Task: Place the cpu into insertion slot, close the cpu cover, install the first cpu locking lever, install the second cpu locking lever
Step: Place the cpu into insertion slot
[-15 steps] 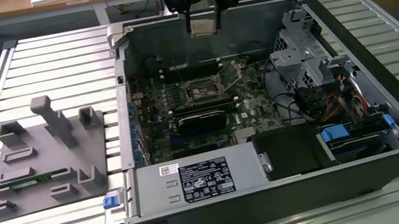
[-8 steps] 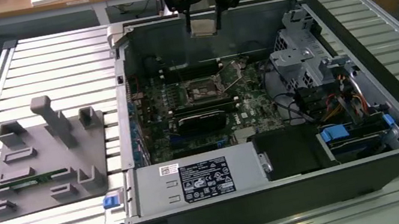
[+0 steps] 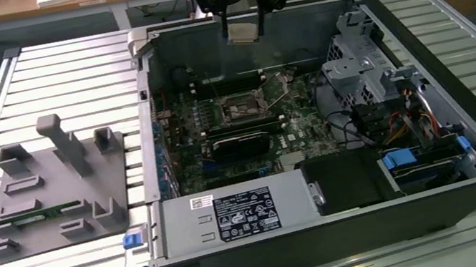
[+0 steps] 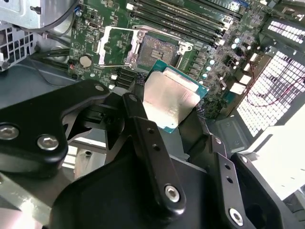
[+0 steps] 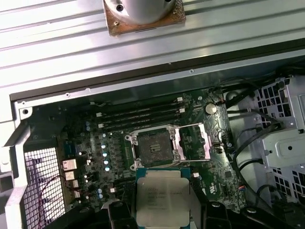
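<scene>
- The cpu [image 4: 169, 100], a small flat square chip with a pale silvery-grey metal top and a green edge, is being held in the air above the open computer. It is also being seen in the exterior view [image 3: 241, 33] and in the first wrist view [image 5: 162, 195].
- The black gripper [image 4: 170, 110] is being seen drawn in onto the chip. Its two fingers [image 4: 143, 126] are being pressed against opposite edges of the cpu, and nothing else is being gripped.
- The insertion slot [image 5: 153, 145], a small square black socket with a silver metal rim, is being shown uncovered on the green circuit board [image 5: 95, 143]. It is lying below the cpu and apart from it.
- The cpu cover [image 5: 193, 143], a thin square silver metal frame with a square window, is being seen folded open to one side, just beside the insertion slot. In the second wrist view the two are also being shown side by side, cover [image 4: 114, 45] and slot [image 4: 159, 45].
- Long narrow black memory slots [image 5: 143, 114] are being seen near the insertion slot, on its other side.
- In the exterior view, the large black metal computer case [image 3: 335, 248] is being shown lying on its side, open face up, on a table of pale metal slats [image 3: 61, 61]. The gripper [image 3: 243, 29] is hanging over the far part of the case, above the slot [image 3: 239, 108].
- A grey fixture plate with upright blocks [image 3: 45, 195] is being seen on the table at the exterior view's left of the case, well apart from the gripper.
</scene>
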`<state>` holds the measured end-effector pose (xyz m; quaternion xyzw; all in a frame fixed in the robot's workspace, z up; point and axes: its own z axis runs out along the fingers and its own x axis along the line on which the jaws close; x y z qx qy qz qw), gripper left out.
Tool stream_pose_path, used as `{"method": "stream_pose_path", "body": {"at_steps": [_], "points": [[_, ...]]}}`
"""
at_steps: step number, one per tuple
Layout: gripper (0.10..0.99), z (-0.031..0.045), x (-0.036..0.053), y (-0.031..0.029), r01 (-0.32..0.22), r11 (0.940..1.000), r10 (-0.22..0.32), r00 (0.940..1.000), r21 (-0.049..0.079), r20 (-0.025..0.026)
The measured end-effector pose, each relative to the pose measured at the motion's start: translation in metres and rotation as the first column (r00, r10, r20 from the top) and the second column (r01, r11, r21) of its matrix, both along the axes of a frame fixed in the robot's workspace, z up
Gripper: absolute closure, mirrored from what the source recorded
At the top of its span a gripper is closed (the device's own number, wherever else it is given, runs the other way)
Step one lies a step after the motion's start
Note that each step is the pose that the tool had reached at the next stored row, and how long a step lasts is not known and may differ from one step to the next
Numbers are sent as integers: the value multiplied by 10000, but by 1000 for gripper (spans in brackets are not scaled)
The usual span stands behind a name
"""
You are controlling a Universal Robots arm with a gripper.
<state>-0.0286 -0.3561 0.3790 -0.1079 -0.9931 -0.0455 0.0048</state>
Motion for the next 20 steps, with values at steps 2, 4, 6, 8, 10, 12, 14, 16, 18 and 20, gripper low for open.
{"method": "stream_pose_path", "body": {"at_steps": [2,4,6,8,10,12,14,16,18,20], "points": [[549,0,0,0,106,9999,-106,9999,0,-1],[549,-1,0,0,226,9997,-226,9997,-1,-1],[549,-2,-1,0,422,9991,-422,9991,-4,-1],[549,-5,0,0,667,9978,-667,9978,-8,0],[549,-6,-1,0,968,9953,-968,9953,-9,0],[549,-8,0,0,1325,9912,-1325,9912,-10,0],[549,-10,-1,0,1679,9858,-1679,9858,-10,1],[549,-11,0,0,2032,9791,-2032,9791,-10,1],[549,-12,0,0,2393,9709,-2393,9709,-10,0],[549,-14,0,0,2741,9617,-2741,9617,-10,0]]}}
